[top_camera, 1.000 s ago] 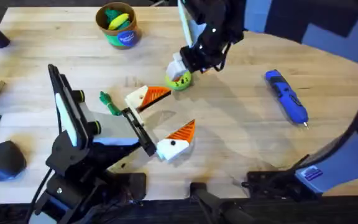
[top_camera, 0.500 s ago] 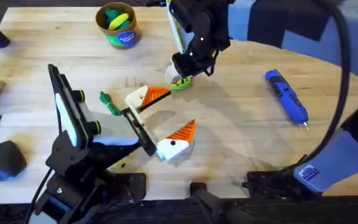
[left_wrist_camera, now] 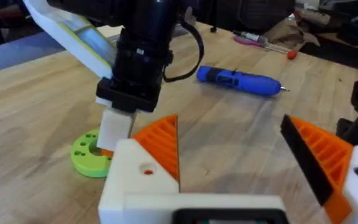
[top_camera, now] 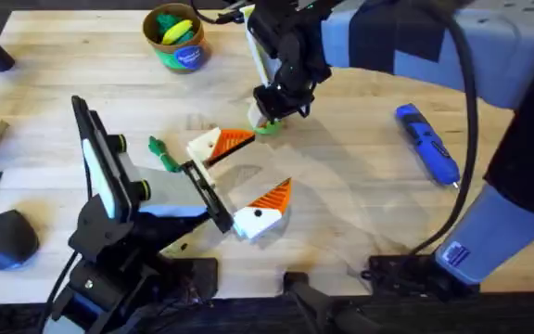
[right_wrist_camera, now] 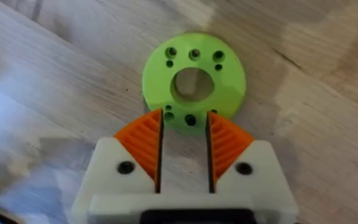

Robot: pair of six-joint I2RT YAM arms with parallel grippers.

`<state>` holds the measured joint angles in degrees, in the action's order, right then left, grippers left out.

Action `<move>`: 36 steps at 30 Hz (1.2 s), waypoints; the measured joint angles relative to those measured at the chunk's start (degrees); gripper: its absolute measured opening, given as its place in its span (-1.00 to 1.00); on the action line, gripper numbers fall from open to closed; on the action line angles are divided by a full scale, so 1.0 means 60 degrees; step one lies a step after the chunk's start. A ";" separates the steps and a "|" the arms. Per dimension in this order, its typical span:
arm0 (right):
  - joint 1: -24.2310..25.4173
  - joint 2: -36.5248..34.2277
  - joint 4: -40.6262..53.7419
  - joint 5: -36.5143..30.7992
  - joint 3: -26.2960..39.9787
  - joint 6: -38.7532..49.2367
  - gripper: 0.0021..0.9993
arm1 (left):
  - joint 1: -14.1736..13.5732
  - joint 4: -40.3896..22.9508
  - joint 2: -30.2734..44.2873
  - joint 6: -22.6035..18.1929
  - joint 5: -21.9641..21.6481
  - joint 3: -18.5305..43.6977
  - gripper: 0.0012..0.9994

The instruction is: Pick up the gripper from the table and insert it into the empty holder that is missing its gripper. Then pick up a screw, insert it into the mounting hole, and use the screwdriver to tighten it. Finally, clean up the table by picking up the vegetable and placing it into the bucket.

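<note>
On your pale wooden worktop [top_camera: 360,195], left to right: small round tan bucket [top_camera: 176,38]; left tool [top_camera: 235,186], fingers apart; right tool [right_wrist_camera: 185,146], fingers slightly apart, seemingly touching the bright green holed plastic disc [right_wrist_camera: 194,83]; blue pen-shaped screwdriver [top_camera: 427,146].

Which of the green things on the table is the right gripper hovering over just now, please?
The bright green holed disc, flat on the wood just ahead of the right gripper. The dark green knobbly vegetable lies apart near the left arm, and the other green toy sits in the bucket.

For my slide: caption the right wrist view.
Right hand, fingers slightly apart, poised over the green holed disc on the wooden table.
</note>
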<state>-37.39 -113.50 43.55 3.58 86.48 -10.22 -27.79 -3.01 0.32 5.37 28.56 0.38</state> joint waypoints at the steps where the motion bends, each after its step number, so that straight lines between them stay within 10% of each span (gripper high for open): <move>1: 0.0000 -0.0006 -0.0008 -0.0028 0.0000 -0.0001 -0.33 | 0.0000 0.0000 -0.0001 -0.0004 0.0000 0.0000 0.97; 7: 0.0000 -0.0042 -0.0007 -0.0085 0.0000 -0.0004 -0.75 | 0.0000 0.0000 0.0000 -0.0003 0.0000 0.0000 0.97; 36: -0.0659 -0.0042 0.0015 -0.1609 0.0018 0.0351 -0.63 | 0.0000 0.0000 0.0000 -0.0004 0.0000 0.0000 0.97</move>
<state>-41.34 -113.75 43.64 -6.07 86.59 -8.11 -27.79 -3.01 0.32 5.34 28.56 0.38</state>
